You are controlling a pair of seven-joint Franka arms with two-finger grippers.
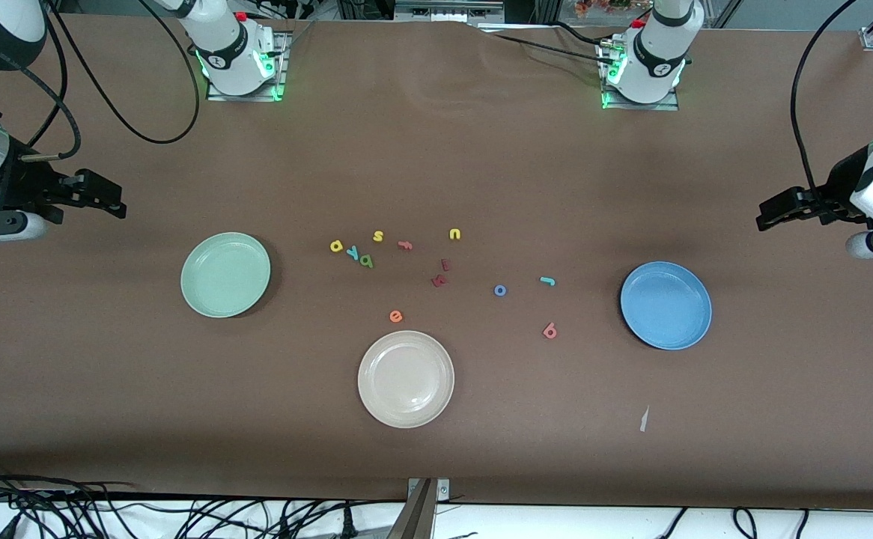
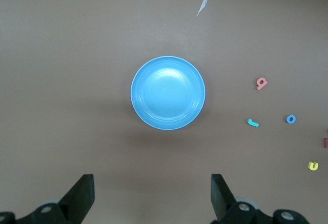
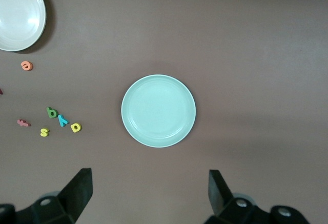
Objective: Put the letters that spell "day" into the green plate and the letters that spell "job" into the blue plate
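Both pincers are spread wide and holding nothing: left pincer (image 2: 152, 198) up over the tabletop (image 1: 781, 359) near the blue plate (image 1: 665, 305), right pincer (image 3: 148, 196) up near the green plate (image 1: 225, 274). Both plates have nothing in them. Yellow d (image 1: 336, 245), teal y (image 1: 352, 253) and green a (image 1: 366, 260) sit bunched together mid-tabletop, toward the green plate. Blue o (image 1: 500, 290), teal j (image 1: 547, 281) and pink b (image 1: 549, 330) lie spread out closer to the blue plate, the b nearest the front camera. White plate (image 1: 406, 379) sits nearest the camera, orange e (image 1: 396, 317) just beside it.
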